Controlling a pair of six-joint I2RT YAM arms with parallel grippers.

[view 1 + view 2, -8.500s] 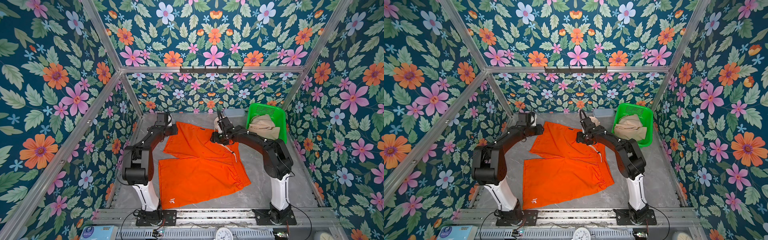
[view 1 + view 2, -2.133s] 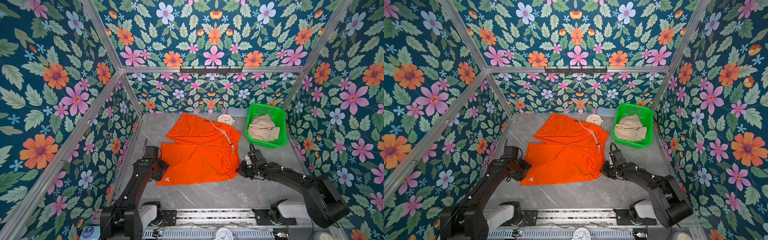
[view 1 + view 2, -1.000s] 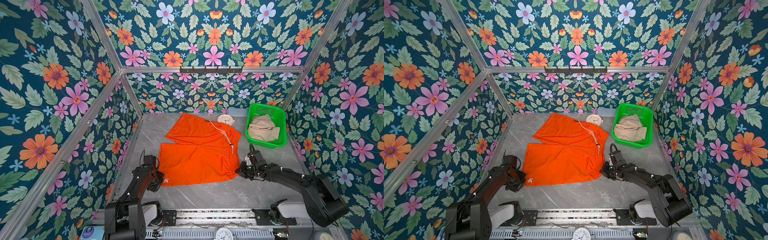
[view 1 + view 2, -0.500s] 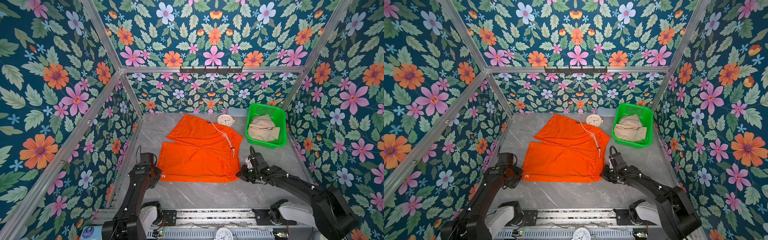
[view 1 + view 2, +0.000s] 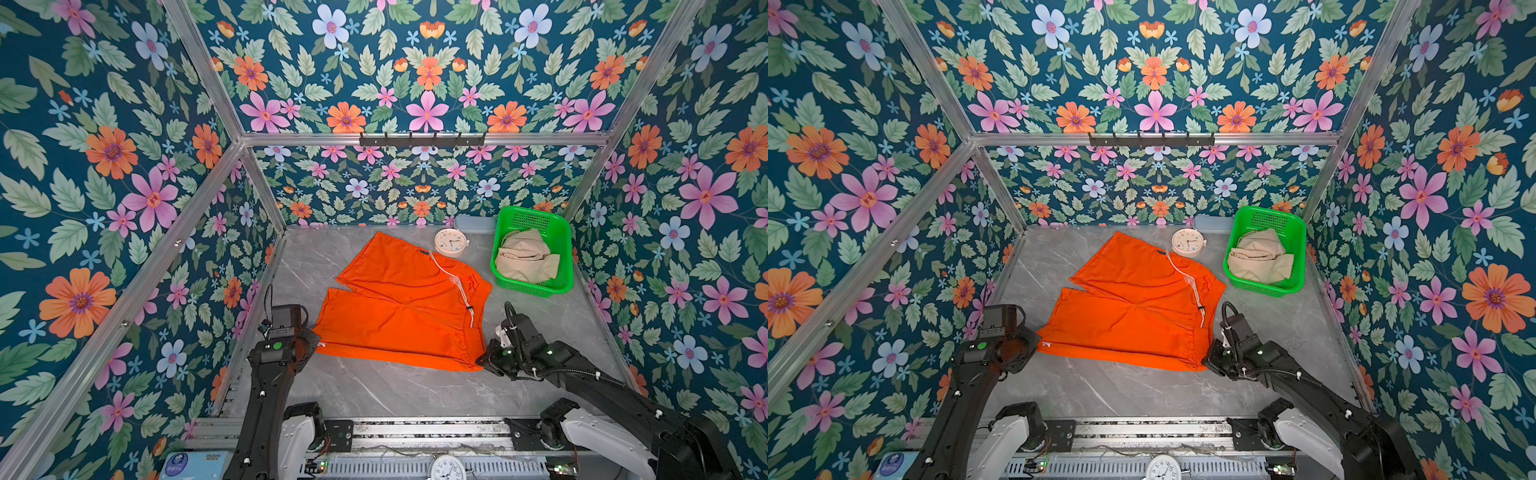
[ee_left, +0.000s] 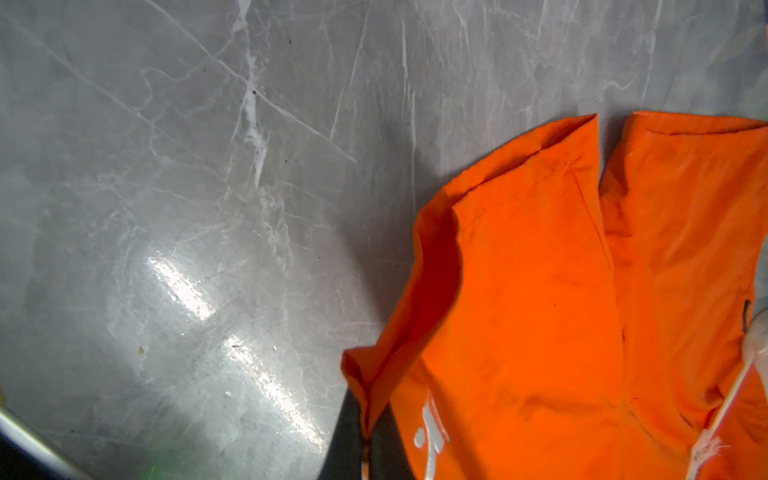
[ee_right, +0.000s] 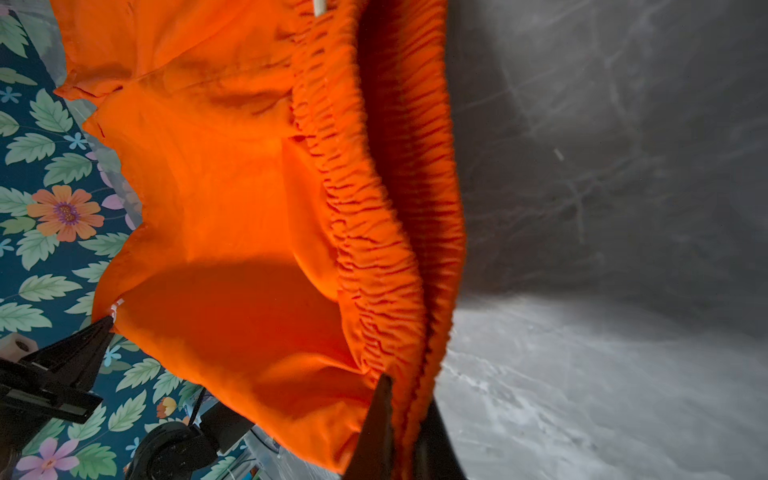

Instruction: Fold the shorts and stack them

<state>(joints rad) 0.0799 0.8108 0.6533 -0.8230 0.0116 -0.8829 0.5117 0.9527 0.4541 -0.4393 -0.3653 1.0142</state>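
Note:
The orange shorts (image 5: 399, 307) (image 5: 1133, 316) lie spread on the grey marble table in both top views, waistband to the right, white drawstring across it. My left gripper (image 5: 313, 345) (image 6: 368, 444) is shut on the near leg's hem corner beside the white logo (image 6: 430, 432). My right gripper (image 5: 482, 361) (image 7: 405, 419) is shut on the near end of the gathered waistband (image 7: 374, 232). Both held corners are raised off the table. The beige shorts (image 5: 523, 259) (image 5: 1258, 257) lie crumpled in the green basket (image 5: 559, 241).
A small round clock (image 5: 451, 242) stands at the back edge beside the orange shorts, with a pale flat box (image 5: 473, 222) behind it. Floral walls close in on three sides. Bare marble (image 5: 395, 390) runs along the front, ahead of the arm bases.
Both grippers have closed on the near edge of the orange shorts and started lifting it. The near leg's front edge has drawn away from the table's front.

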